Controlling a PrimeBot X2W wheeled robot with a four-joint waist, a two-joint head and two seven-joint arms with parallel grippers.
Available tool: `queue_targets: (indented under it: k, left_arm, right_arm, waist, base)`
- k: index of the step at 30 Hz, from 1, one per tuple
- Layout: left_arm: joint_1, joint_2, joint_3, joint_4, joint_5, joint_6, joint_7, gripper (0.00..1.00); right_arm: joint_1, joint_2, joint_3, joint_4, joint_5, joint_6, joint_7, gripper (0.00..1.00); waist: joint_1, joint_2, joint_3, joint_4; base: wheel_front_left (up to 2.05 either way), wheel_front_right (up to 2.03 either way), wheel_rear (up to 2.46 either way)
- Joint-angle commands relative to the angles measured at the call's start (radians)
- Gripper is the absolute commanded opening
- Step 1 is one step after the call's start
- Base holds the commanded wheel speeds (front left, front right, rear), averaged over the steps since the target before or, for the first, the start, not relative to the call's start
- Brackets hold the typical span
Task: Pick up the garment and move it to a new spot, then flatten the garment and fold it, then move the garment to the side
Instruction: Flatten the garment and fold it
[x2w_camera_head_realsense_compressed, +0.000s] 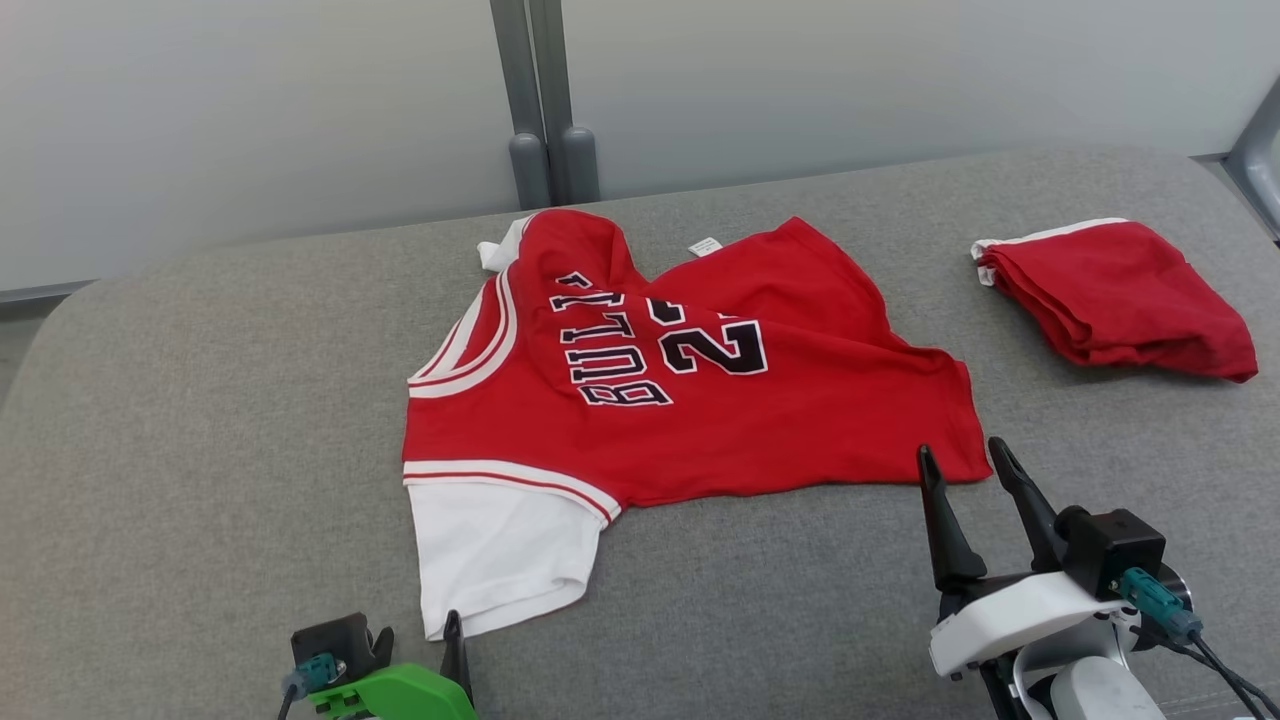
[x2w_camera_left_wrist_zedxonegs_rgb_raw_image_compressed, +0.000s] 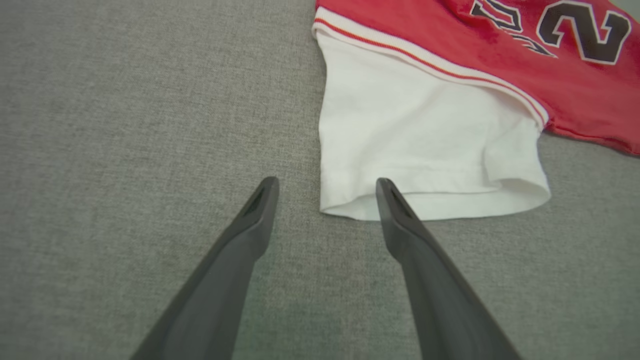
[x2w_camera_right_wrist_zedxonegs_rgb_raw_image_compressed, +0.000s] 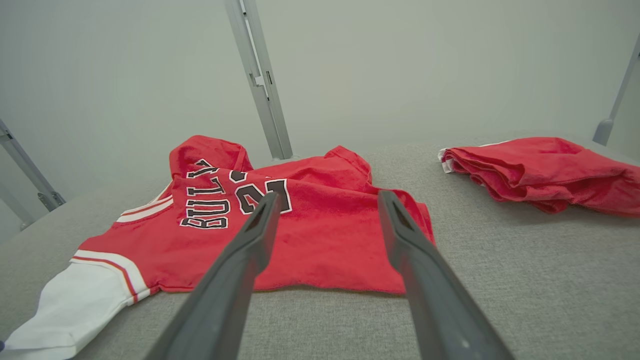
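- The red jersey (x2w_camera_head_realsense_compressed: 700, 420) lay spread out, with some wrinkles, in the middle of the grey fabric surface (x2w_camera_head_realsense_compressed: 200, 420). Its white sleeve (x2w_camera_head_realsense_compressed: 500, 545) pointed toward us.
- Our left claw (x2w_camera_left_wrist_zedxonegs_rgb_raw_image_compressed: 325, 187) was wide open and held nothing. Its two tips stood at the hem of the white sleeve, one on each side of the sleeve's corner.
- Our right claw (x2w_camera_head_realsense_compressed: 962, 452) was also wide open and empty, near the lower corner of the jersey.
- A folded red garment (x2w_camera_head_realsense_compressed: 1120, 300) lay well apart, at the right.

Lab enclosure: grey padded table (x2w_camera_head_realsense_compressed: 200, 450), white panels (x2w_camera_head_realsense_compressed: 250, 120), metal post (x2w_camera_head_realsense_compressed: 530, 80)
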Motion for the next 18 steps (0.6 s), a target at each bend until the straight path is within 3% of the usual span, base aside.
queue_targets:
  k: [1,13,14,16,17,18]
  left_arm:
    - [-0.02,0.003,0.001,0.011,-0.01,0.004,-0.003,1.0]
    - [-0.072,0.009,-0.01,0.105,-0.012,0.003,0.003,1.0]
    - [-0.076,0.009,-0.015,0.114,-0.01,0.001,0.004,0.96]
    - [-0.082,0.008,-0.021,0.125,-0.013,-0.003,0.0,0.69]
    - [-0.086,0.007,-0.024,0.13,-0.017,-0.006,-0.004,0.48]
    - [-0.089,0.007,-0.026,0.133,-0.018,-0.008,-0.007,0.38]
  right_arm:
    - [-0.008,-0.004,0.002,0.004,0.002,0.0,-0.003,1.0]
    - [-0.019,-0.005,0.007,0.004,0.004,0.0,-0.003,1.0]
    - [-0.019,-0.005,0.006,0.004,0.004,0.0,-0.003,1.0]
    - [-0.018,-0.005,0.002,0.006,0.002,0.0,-0.003,1.0]
    - [-0.018,-0.005,-0.001,0.007,0.0,0.0,-0.003,1.0]
    - [-0.017,-0.005,-0.003,0.01,-0.003,0.0,-0.003,1.0]
  waist:
    - [0.0,0.0,0.003,-0.007]
    - [0.0,0.0,0.018,-0.035]
    - [0.0,0.0,0.019,-0.037]
    - [0.0,0.0,0.021,-0.039]
    - [0.0,0.0,0.022,-0.04]
    - [0.0,0.0,0.023,-0.04]
  base:
    - [0.0,0.0,0.0]
    - [0.0,0.0,0.0]
    - [0.0,0.0,0.0]
    - [0.0,0.0,0.0]
    - [0.0,0.0,0.0]
    - [0.0,0.0,0.0]
